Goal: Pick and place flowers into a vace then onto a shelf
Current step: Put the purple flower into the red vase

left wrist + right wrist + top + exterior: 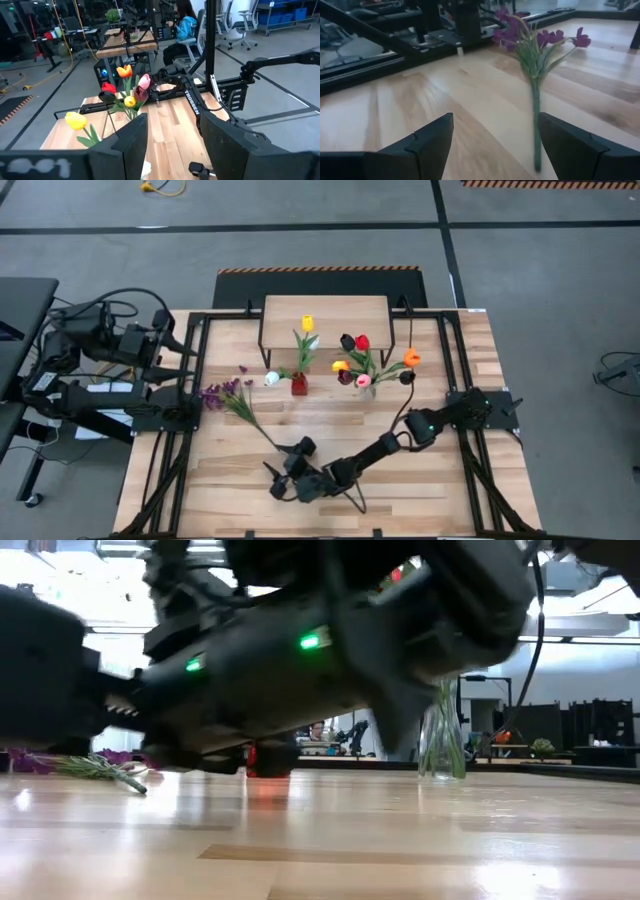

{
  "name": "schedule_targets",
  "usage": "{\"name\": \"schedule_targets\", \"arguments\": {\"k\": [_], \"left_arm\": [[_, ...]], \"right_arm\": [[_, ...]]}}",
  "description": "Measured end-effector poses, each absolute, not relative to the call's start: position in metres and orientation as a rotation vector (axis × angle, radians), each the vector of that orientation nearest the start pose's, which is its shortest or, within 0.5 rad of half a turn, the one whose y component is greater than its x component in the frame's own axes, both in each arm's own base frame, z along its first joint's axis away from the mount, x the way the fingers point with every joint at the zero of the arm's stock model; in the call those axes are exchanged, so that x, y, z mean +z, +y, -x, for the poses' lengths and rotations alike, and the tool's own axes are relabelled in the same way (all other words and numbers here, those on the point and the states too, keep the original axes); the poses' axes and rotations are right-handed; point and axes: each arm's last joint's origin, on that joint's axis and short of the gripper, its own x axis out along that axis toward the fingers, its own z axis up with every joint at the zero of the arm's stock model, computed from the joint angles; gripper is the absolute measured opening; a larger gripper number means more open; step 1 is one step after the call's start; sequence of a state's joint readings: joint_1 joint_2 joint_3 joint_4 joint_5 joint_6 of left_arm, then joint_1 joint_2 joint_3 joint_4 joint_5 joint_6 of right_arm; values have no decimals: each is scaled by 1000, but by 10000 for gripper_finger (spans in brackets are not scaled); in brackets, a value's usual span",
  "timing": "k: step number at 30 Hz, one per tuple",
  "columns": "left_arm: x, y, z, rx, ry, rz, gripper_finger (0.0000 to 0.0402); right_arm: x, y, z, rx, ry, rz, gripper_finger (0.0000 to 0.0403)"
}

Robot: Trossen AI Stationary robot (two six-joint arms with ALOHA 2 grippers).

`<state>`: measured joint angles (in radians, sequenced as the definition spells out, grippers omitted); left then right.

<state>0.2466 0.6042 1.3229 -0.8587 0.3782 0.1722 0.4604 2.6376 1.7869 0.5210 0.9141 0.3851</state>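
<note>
Now the pick of the purple blossoms point(536, 45): the right claw point(492, 145), stretched low across the desk point(420, 490), stands wide and empty, the stem just ahead, apparently nearer one finger. Next it should centre and close. The left claw point(172, 145), parted and empty, waits far off.

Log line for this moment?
right gripper: jaws open, low by purple blossoms stem | left gripper: parked at table's left edge | tulips in vases
</note>
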Motion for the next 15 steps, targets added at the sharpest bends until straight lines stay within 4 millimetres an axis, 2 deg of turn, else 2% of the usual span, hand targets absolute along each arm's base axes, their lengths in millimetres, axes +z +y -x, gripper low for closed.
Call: {"name": "schedule_targets", "arguments": {"k": [6,15], "left_arm": [[446,-1,-41,-142,128,-130,174],[446,0,-41,-101,134,-132,174]], "right_arm": [[59,212,-508,-526,203,-152,279],[52,189,-514,-520,316,-278,279]]}}
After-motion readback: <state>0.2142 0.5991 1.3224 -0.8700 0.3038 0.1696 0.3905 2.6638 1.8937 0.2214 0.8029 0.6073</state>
